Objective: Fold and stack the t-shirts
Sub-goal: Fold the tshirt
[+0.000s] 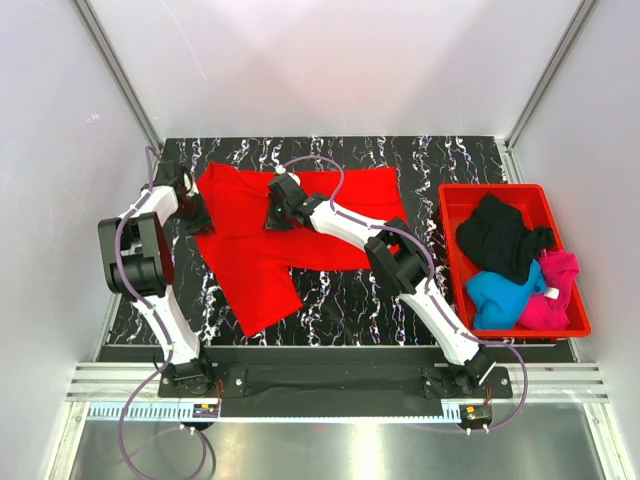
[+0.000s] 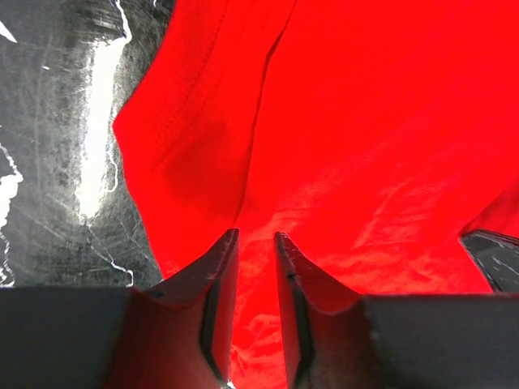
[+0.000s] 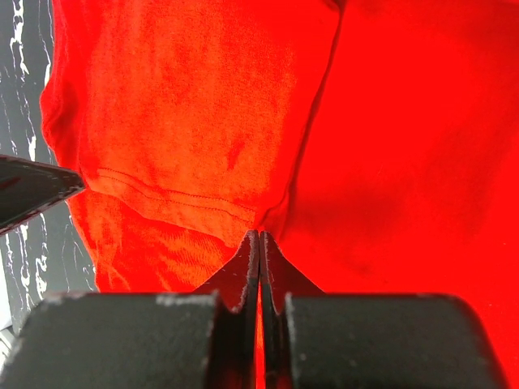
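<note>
A bright red t-shirt (image 1: 262, 250) lies spread on the black marbled table (image 1: 350, 292), with one part reaching toward the near left. My left gripper (image 1: 197, 215) sits at the shirt's left edge; in the left wrist view it (image 2: 255, 235) is open, with red cloth (image 2: 357, 138) showing through the narrow gap below the fingers. My right gripper (image 1: 276, 214) is over the shirt's upper middle. In the right wrist view it (image 3: 259, 233) is shut, and a fold of the red t-shirt (image 3: 186, 121) runs into its tips.
A rigid red bin (image 1: 515, 188) stands at the right of the table. It holds a black t-shirt (image 1: 500, 236), a blue one (image 1: 495, 296) and a pink one (image 1: 556, 290). White walls close in the back and sides.
</note>
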`<control>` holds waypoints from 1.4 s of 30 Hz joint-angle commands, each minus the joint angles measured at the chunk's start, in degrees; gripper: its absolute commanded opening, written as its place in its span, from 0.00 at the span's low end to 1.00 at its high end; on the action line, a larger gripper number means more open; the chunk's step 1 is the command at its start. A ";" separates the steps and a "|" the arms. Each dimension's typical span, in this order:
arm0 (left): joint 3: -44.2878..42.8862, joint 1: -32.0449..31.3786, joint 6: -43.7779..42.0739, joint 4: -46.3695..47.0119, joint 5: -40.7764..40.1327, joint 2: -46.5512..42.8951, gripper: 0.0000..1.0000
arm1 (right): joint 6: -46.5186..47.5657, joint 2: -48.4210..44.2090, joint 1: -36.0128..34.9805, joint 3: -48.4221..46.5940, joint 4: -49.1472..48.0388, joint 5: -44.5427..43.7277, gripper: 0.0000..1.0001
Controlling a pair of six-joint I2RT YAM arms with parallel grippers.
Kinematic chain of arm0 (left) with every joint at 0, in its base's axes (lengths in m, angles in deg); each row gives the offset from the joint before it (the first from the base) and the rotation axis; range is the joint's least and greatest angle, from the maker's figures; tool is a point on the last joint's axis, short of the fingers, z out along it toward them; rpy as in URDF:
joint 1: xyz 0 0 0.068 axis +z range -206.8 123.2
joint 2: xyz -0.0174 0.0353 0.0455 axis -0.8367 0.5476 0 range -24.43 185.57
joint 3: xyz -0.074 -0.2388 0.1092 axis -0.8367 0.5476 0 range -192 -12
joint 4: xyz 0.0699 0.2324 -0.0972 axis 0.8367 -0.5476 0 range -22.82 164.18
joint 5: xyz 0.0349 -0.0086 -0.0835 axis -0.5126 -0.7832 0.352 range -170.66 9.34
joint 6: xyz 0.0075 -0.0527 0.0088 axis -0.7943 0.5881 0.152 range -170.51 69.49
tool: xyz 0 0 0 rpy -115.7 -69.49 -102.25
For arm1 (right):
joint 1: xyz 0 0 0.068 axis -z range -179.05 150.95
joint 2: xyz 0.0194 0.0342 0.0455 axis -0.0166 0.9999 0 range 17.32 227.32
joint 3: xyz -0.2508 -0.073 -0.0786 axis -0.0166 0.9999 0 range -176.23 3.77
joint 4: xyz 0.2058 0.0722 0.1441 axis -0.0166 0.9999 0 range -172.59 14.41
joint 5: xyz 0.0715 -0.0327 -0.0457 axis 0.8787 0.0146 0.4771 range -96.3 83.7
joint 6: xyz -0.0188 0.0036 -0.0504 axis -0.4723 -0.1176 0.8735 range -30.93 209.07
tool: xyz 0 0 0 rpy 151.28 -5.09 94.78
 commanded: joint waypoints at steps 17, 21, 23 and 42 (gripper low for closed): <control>-2.07 0.02 -0.22 1.52 -0.02 2.92 0.00 | 1.11 -4.99 -0.78 0.08 -2.52 0.05 0.00; -2.68 -0.50 -0.84 0.64 0.16 1.35 0.00 | 1.46 -5.61 -0.78 -0.18 -2.52 0.13 0.00; -2.59 -0.68 -0.75 0.38 -0.62 0.29 0.00 | 1.55 -6.13 -0.87 -0.27 -2.43 0.22 0.00; -3.91 -0.77 -0.05 -2.88 -2.30 -3.84 0.00 | 1.37 -4.38 -0.78 -1.94 1.95 -0.66 0.16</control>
